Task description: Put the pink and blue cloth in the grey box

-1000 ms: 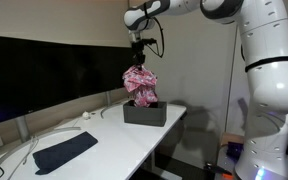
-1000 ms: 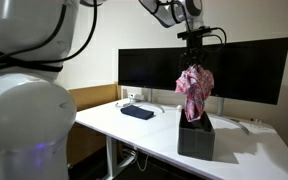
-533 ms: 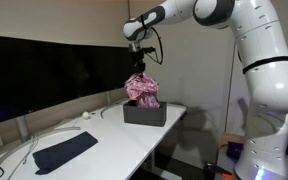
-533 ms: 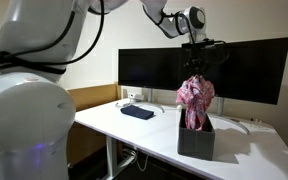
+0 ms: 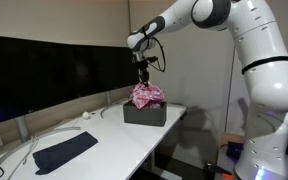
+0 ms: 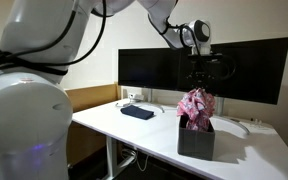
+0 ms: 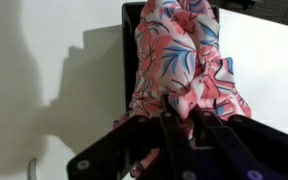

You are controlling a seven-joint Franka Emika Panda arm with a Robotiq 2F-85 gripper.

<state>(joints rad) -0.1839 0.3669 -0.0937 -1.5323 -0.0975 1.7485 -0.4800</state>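
Note:
My gripper [image 5: 144, 78] [image 6: 197, 84] [image 7: 182, 118] is shut on the top of the pink patterned cloth [image 5: 147, 95] [image 6: 195, 105] [image 7: 184, 55]. The cloth hangs bunched below the fingers, and its lower part sits inside the dark grey box [image 5: 144, 114] [image 6: 195, 140] at the end of the white table. In the wrist view the cloth covers most of the box [image 7: 129, 20]. The dark navy cloth [image 5: 64, 152] [image 6: 137, 112] lies flat on the table, well away from the box.
Black monitors [image 5: 44, 70] [image 6: 164, 68] stand along the back of the white table [image 5: 114, 140] [image 6: 134, 130]. White cables [image 5: 44, 135] run near the monitors. The box sits close to the table's end edge.
The gripper has come down with the pink cloth. The cloth's lower end hung in the box before; now its lower part has sunk further into it and it bunches up.

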